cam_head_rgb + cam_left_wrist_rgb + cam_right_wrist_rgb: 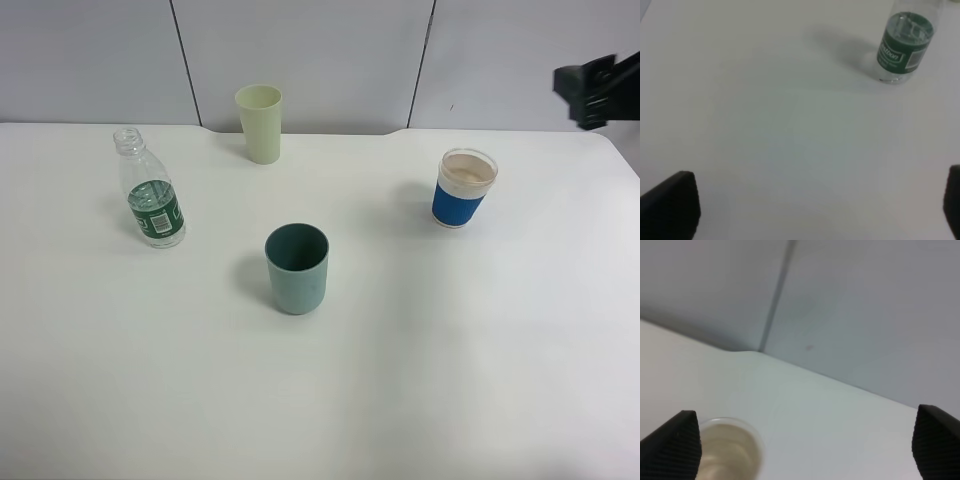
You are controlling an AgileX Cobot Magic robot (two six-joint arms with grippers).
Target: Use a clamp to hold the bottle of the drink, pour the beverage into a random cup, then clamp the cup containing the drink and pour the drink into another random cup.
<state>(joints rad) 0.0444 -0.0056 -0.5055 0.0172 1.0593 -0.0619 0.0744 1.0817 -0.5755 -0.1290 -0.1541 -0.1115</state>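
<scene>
The clear, capless bottle (151, 192) with a green label stands upright at the left of the white table (450, 360); it holds some clear liquid. The teal cup (297, 268) stands upright at the middle. The white cup with a blue sleeve (465, 188) stands at the right. My left gripper (810, 210) is open and empty above bare table, well apart from the bottle (904, 47); it is outside the exterior view. My right gripper (598, 88) is raised at the far right edge, open and empty (805, 445), well clear of the blue-sleeved cup.
A pale yellow-green cup (259, 122) stands upright at the back of the table, near the grey wall panels (320, 50). The table's far edge has a notch behind it.
</scene>
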